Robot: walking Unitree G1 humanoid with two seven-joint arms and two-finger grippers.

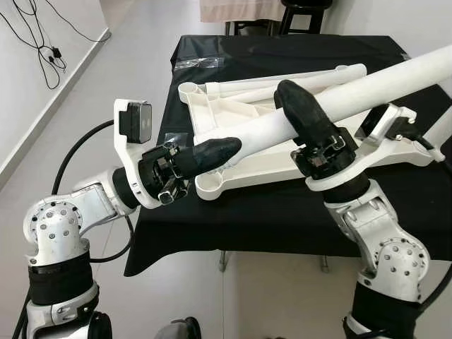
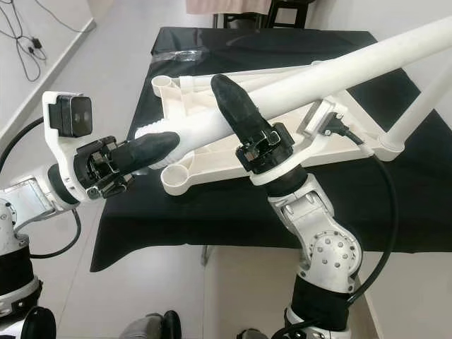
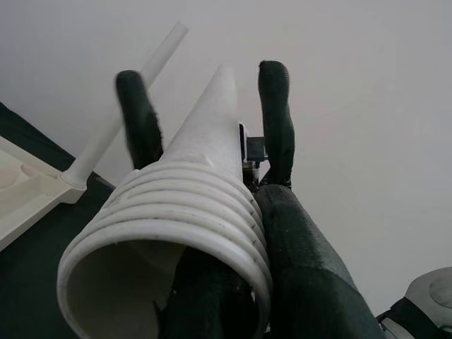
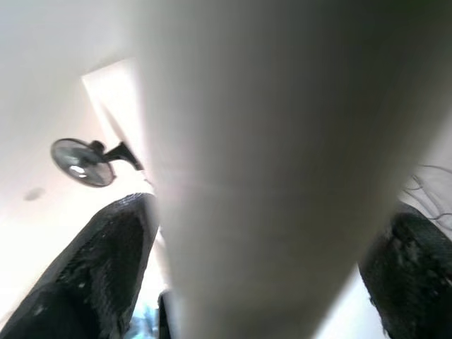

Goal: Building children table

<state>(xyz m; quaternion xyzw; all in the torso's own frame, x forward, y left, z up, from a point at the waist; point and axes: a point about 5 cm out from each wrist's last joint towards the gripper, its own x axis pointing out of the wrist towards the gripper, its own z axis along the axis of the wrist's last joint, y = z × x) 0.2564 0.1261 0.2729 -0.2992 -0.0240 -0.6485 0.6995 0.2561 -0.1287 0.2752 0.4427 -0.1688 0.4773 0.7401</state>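
Both grippers hold a long white table leg [image 1: 381,88] slanting up to the right above the table. My left gripper [image 1: 219,152] is shut on its ribbed, threaded lower end [image 3: 176,240]. Further up the tube, my right gripper [image 1: 300,106] is shut around the middle, a black finger [image 4: 99,268] on each side. Under them the white children's table top [image 1: 240,176] lies upside down on the black cloth [image 1: 247,219]. Another leg [image 2: 420,102] stands in its right corner socket. Two more loose legs lie across the far part of the table top.
The black-clothed table has its front edge close to me and bare floor on its left. Cables [image 1: 42,42] hang on the left wall. A dark stool [image 1: 304,14] stands beyond the far edge. A wall fan [image 4: 81,161] shows overhead in the right wrist view.
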